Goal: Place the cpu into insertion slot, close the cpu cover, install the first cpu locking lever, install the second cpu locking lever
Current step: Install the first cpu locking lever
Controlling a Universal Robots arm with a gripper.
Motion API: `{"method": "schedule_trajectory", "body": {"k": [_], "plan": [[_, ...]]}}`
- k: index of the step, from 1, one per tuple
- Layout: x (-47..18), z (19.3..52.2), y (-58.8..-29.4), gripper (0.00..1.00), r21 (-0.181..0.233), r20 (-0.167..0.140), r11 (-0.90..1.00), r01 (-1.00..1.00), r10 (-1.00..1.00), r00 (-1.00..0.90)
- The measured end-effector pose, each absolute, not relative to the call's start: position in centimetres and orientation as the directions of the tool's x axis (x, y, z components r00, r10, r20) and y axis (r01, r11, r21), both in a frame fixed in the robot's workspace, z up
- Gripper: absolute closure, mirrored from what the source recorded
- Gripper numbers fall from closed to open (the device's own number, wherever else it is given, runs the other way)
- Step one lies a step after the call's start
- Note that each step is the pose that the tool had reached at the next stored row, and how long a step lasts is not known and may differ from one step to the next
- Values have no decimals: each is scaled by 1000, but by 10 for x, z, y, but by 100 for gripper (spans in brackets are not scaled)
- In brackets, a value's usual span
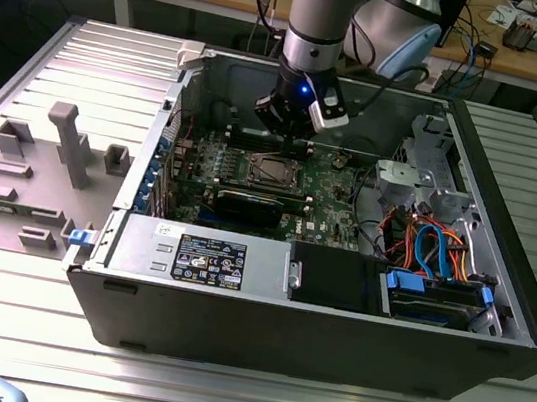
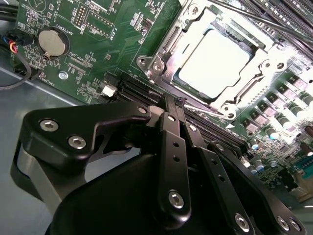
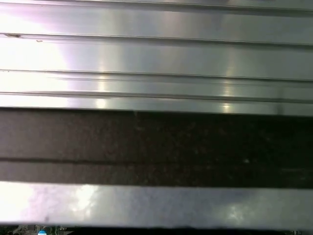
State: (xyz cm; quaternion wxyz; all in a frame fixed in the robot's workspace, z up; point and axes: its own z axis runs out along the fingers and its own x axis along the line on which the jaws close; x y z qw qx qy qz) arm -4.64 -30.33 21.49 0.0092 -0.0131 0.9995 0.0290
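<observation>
In the exterior view the claw [image 1: 295, 132] hangs low inside the open computer case [image 1: 492, 326], just above the cpu socket on the green motherboard [image 1: 333, 206]. In the second wrist view the cpu [image 2: 215, 63] sits in its slot with the cpu cover [image 2: 164, 51] down around it; the claw's fingers [image 2: 172, 127] are pressed together, tips at a thin locking lever [image 2: 208, 110] by the frame's edge. I judge a lever step is in hand; it calls for pressing the wire under its catch. The first wrist view gives ribbed metal.

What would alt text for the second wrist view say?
A black metal claw hovers at the edge of a silvery square cpu, seated under its closed silvery metal cpu cover on a green motherboard.
</observation>
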Motion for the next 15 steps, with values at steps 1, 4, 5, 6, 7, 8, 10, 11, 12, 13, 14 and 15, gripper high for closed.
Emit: {"method": "schedule_trajectory", "body": {"k": [1, 4, 5, 6, 7, 8, 10, 11, 12, 13, 14, 15], "plan": [[-46, 214, -303, 89, 58, -19, 998, -24, -23, -1000], [-46, 212, -303, 89, 58, -19, 998, -20, -19, -1000], [-46, 212, -303, 89, 58, -19, 998, -20, -19, -1000], [-46, 211, -303, 89, 58, -19, 998, -20, -19, -1000], [-46, 211, -303, 89, 58, -19, 998, -20, -18, -1000], [-46, 211, -303, 89, 58, -19, 998, -19, -18, -1000], [-46, 211, -303, 89, 58, -19, 998, -19, -18, -1000], [-46, 211, -303, 89, 58, -19, 998, -19, -18, -1000], [-46, 211, -303, 89, 58, -19, 998, -19, -18, -1000], [-46, 211, -303, 89, 58, -19, 998, -19, -18, -1000], [-46, 211, -303, 89, 58, -19, 998, -19, -18, -1000], [-46, 212, -303, 89, 58, -19, 998, -19, -18, -1000]]}}
